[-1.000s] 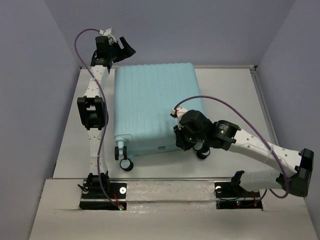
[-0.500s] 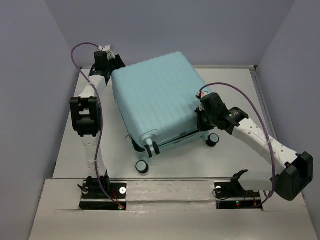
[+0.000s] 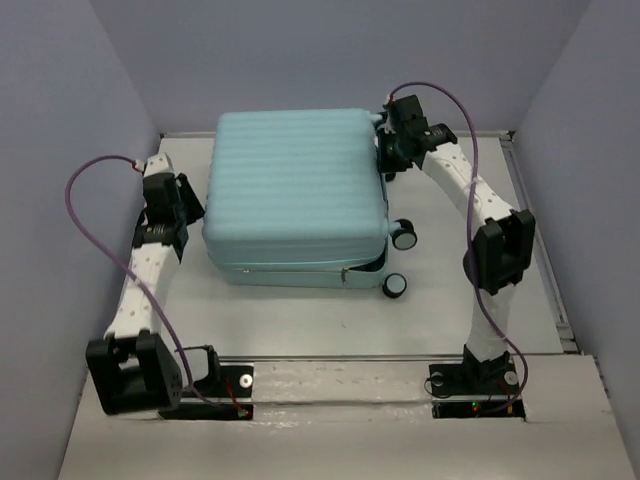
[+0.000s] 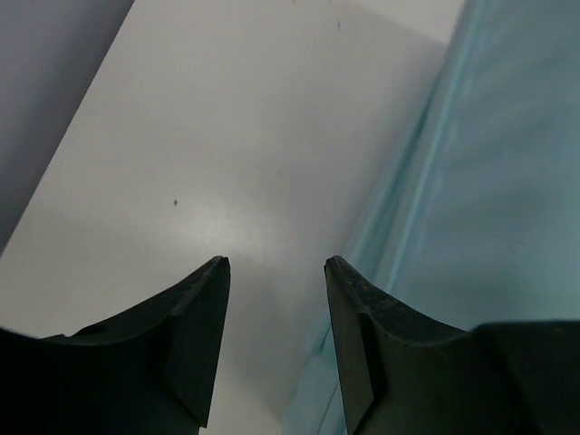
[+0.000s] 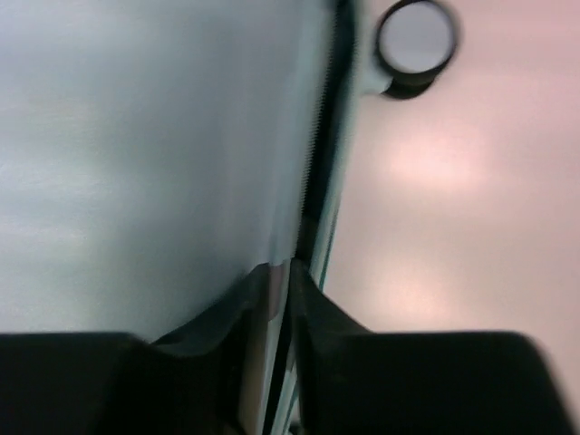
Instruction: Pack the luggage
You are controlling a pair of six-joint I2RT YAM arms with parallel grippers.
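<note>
While flat, ribbed mint luggage [image 3: 295, 190]; left fingers [image 4: 195, 335] apart, right fingers [image 5: 340, 362] nearly together.

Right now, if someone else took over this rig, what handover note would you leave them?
Left claw: open, empty, beside the left side of the luggage, over bare table.
Right claw: all but shut, tips at the zipper seam near the far right corner.
The luggage lies flat mid-table, halves together, ribbed side up, wheels pointing right.
Done: lid is down.
Left: zip the seam still gaping on the wheel side; contents hidden.
</note>
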